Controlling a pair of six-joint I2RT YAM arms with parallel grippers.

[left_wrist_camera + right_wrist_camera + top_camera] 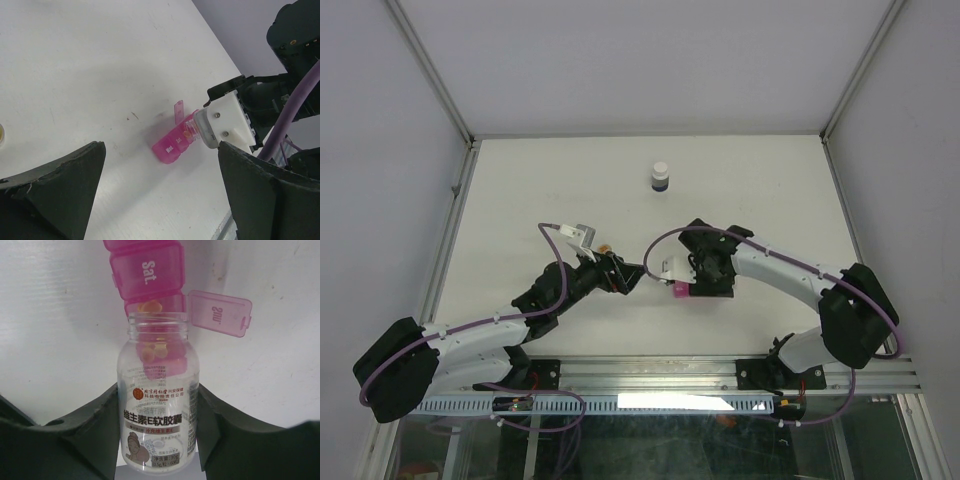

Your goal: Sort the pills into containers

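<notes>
My R tool [158,390] clamps the clear bottle [157,440], mouth at the pink organizer [147,265] on the bench [50,315], L tool [160,185] spread empty nearby; overtilt & pills [150,306] could spill past its open slot.

Bright, even overhead light washes the white desk [520,200]. Shadows are soft, and a faint one lies beside the organizer [172,145]. Glare streaks the rail [670,402] at the desk's near edge. The vial [157,405] label is sharp.

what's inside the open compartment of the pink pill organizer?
At least one orange softgel lies in the open compartment of the pink organizer. The clear bottle held over it covers the rest, so the full count can't be seen.
</notes>
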